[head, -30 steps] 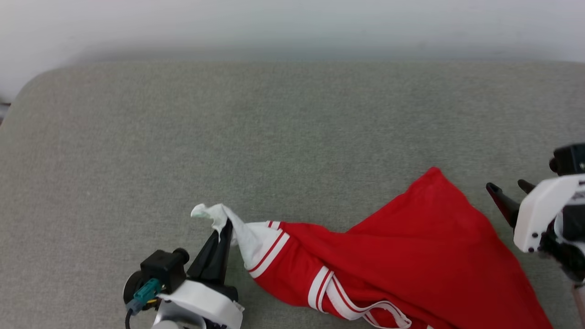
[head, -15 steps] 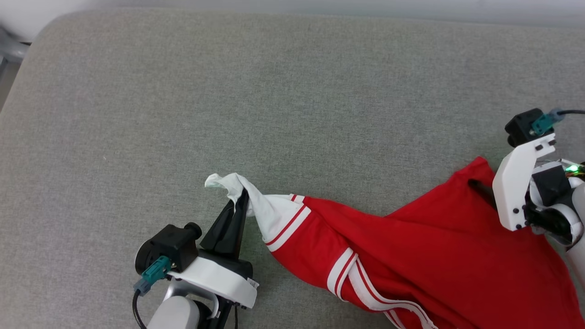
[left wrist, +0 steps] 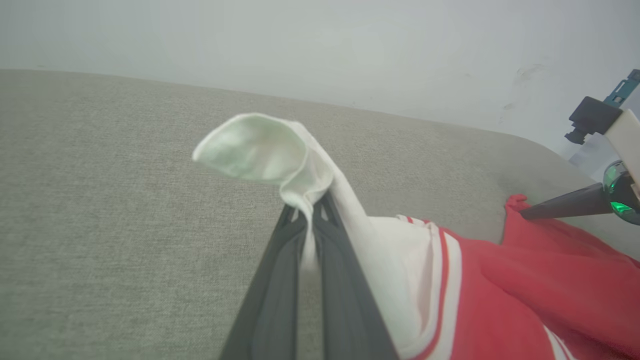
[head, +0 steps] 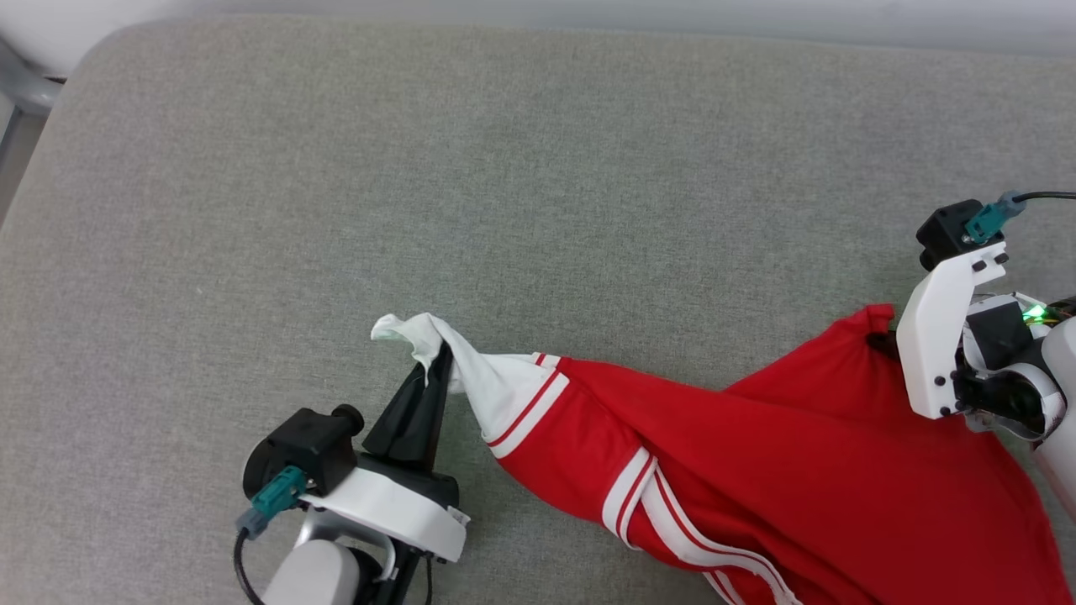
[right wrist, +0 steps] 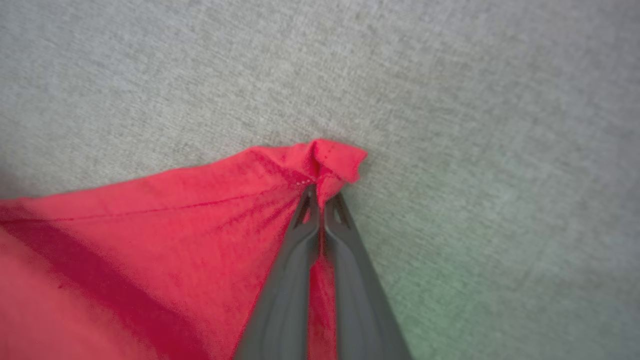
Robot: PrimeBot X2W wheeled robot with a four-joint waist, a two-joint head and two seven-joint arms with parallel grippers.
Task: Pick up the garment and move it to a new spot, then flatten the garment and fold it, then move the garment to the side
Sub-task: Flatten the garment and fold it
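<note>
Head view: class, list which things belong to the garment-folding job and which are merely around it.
Belong to the job: garment; left gripper, shut on its white sleeve; right gripper, shut on a red corner.
Merely around: grey padded surface; pale wall behind.

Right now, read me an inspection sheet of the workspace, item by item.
Surface: grey fabric cushion, rounded far-left corner.
Job's things: garment twisted, not flat, held between both grippers.
Clutter: nothing seen.
Grippers: left gripper shut on the white sleeve; right gripper shut on a red hem corner.
Cables: black cable at the right wrist, clear of the cloth.
Surroundings: pale wall behind.
</note>
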